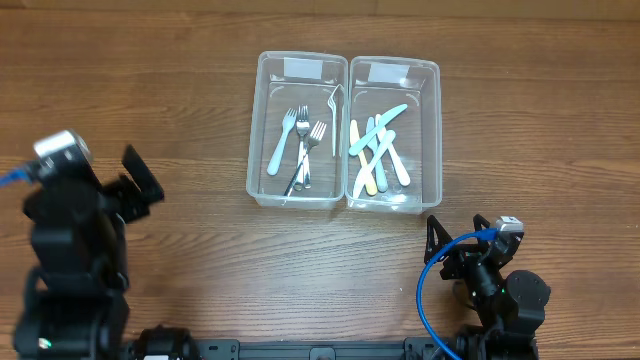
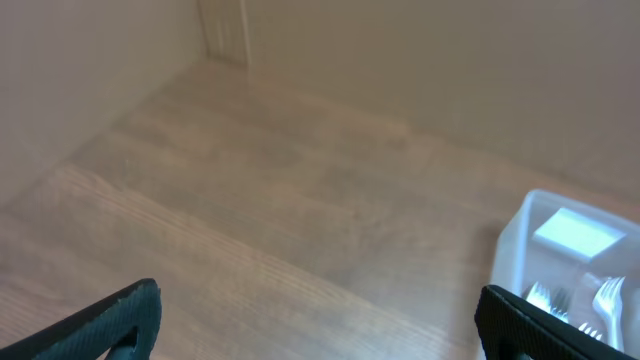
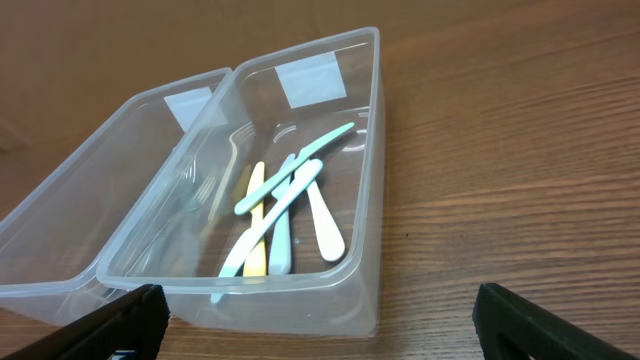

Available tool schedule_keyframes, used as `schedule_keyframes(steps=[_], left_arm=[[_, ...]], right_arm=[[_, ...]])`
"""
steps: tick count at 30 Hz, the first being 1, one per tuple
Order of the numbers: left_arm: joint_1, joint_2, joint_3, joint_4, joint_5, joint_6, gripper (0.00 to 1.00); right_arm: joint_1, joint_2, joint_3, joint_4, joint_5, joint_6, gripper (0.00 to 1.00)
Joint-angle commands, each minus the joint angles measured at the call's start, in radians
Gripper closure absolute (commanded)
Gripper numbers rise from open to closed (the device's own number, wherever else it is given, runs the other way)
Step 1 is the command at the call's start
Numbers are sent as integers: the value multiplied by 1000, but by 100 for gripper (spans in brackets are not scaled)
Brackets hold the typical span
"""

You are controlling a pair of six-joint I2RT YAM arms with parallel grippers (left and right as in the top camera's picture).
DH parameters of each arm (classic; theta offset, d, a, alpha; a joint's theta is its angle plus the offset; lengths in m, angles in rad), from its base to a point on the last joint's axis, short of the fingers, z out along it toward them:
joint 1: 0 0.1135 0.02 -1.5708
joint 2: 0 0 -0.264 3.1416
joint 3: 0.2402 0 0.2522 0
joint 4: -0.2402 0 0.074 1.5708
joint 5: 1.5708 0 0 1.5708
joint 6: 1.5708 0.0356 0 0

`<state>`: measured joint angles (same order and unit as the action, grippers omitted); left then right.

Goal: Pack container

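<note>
Two clear plastic containers stand side by side on the wooden table. The left container (image 1: 262,130) holds several forks (image 1: 303,140), metal and pale blue. The right container (image 1: 434,130) holds several plastic knives (image 1: 378,150) in pale blue, yellow and white; it also shows in the right wrist view (image 3: 372,180) with the knives (image 3: 280,205). My left gripper (image 1: 140,182) is open and empty, to the left of the containers; its wrist view (image 2: 320,325) shows bare table and a corner of the fork container (image 2: 520,235). My right gripper (image 1: 455,240) is open and empty, just in front of the knife container (image 3: 320,320).
White labels (image 1: 305,68) are stuck on the far walls of both containers. A blue cable (image 1: 430,290) loops by the right arm. Bare wooden table (image 1: 130,90) surrounds the containers.
</note>
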<state>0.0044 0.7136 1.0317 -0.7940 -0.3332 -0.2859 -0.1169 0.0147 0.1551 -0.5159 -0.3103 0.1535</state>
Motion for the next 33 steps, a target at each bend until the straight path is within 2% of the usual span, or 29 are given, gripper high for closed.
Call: schedule_keyframes(steps=[1,8,15,21,26,33], left_arm=[[8,-143,-175,23,-6,-58,0],[8,-358,-476,131,-2,-186,0],[8,-521,-680,200,12,-184,0],[8,-578,-755,201,14,-93,0],[8,-599,-771,201,70,121,0],[8,-692,-808,201,64,159,0]], right_arm=[[6,-12,-5,6,-6,0,0],[6,-12,-5,6,-6,0,0],[6,-12,-5,6,-6,0,0],[6,-12,-5,6,-6,0,0],[6,-12,-5,6,-6,0,0],[6,-12,-5,6,-6,0,0]])
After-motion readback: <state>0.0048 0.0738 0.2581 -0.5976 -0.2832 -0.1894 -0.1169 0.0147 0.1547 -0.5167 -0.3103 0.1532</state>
